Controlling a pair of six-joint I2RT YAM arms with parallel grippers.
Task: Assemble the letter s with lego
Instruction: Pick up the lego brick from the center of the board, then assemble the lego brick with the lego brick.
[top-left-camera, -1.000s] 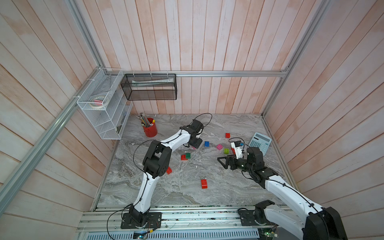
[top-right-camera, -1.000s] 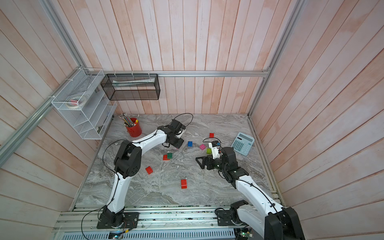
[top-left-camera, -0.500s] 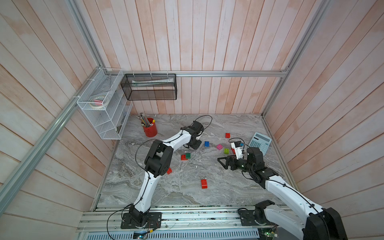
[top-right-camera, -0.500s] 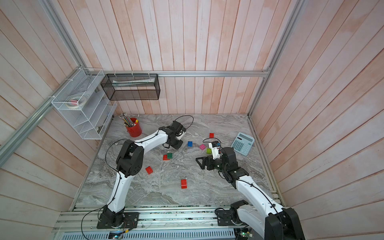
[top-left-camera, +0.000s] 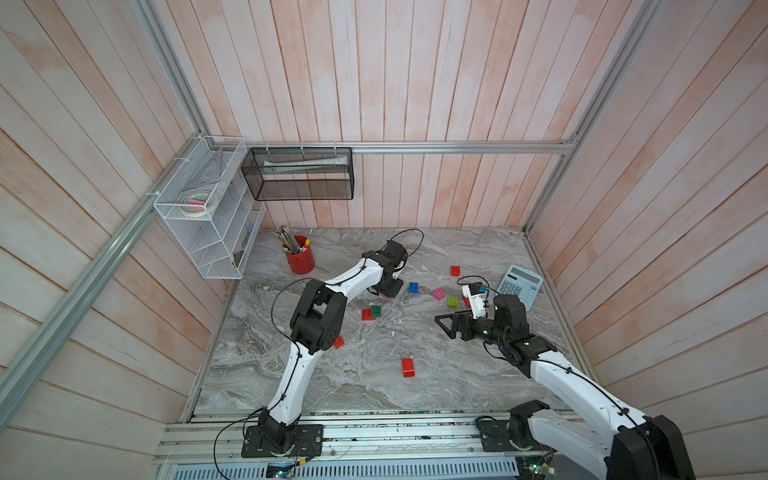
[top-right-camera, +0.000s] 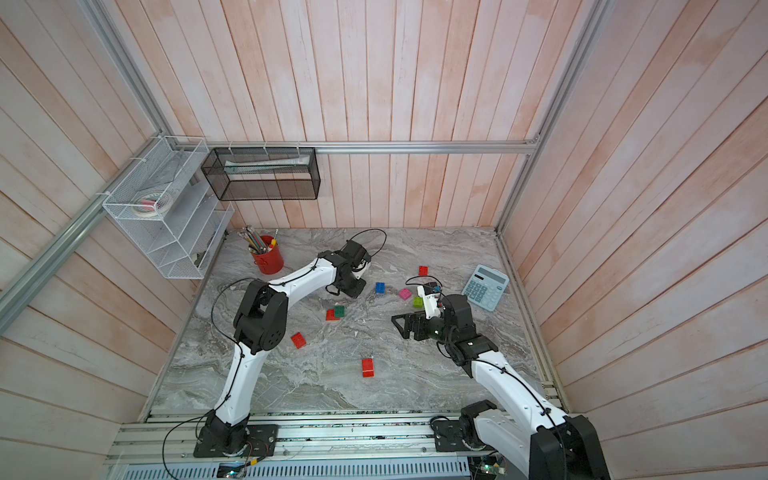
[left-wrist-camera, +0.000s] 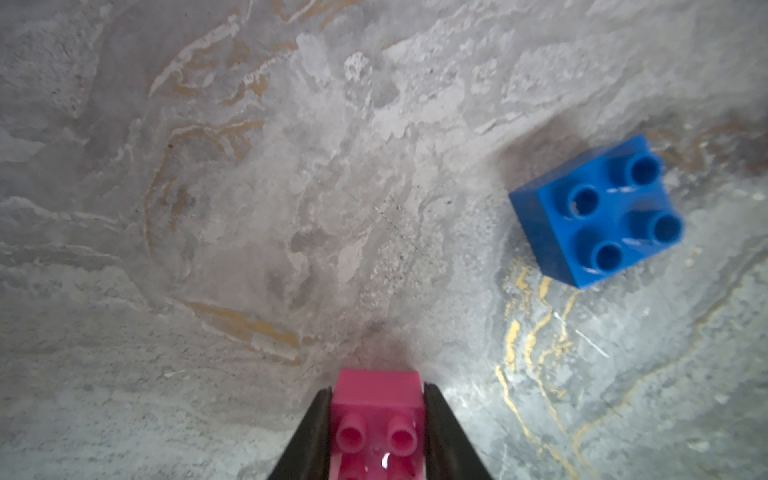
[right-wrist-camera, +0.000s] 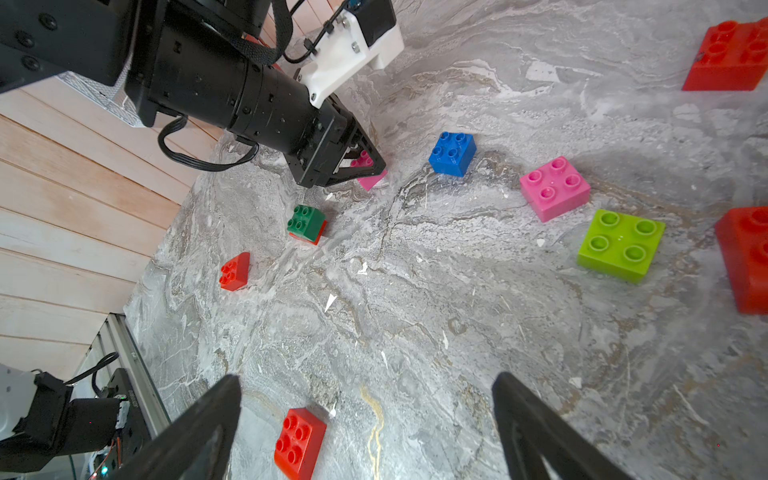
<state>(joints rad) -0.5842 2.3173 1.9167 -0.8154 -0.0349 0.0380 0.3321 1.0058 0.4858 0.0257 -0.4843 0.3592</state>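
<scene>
My left gripper is shut on a pink lego brick, low at the marble table; in a top view it sits mid-table. Close beside it lies a blue brick. Further right lie a second pink brick and a lime one. A dark green brick sits on top of a red one. A long red brick lies near the front. My right gripper hovers open and empty right of centre.
More red bricks lie by the left arm's elbow, far right and beside my right wrist. A calculator lies at the right edge and a red pencil cup at the back left. Wire shelves hang on the wall.
The left gripper's jaws have closed onto the pink brick, and its wrist has shifted slightly. The right arm has not moved.
</scene>
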